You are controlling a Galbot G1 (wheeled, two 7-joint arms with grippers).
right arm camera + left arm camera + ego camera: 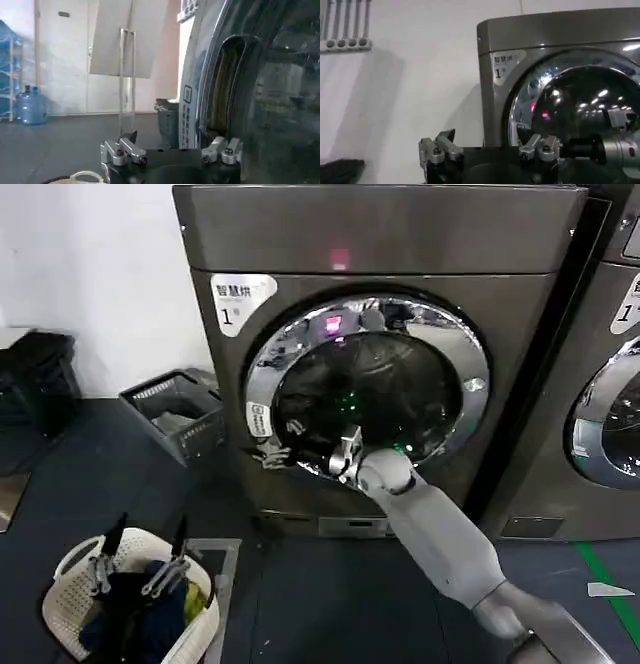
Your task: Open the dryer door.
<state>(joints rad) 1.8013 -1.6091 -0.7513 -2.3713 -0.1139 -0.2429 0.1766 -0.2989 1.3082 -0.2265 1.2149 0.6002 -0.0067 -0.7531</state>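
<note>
At the door's lower left rim, my right gripper sits against the chrome ring, fingers spread apart, one beside the recessed gap at the door edge. Door fills the dryer front, shut or barely ajar; cannot tell which. My left gripper hangs below-left of the door over the basket, fingers apart.
</note>
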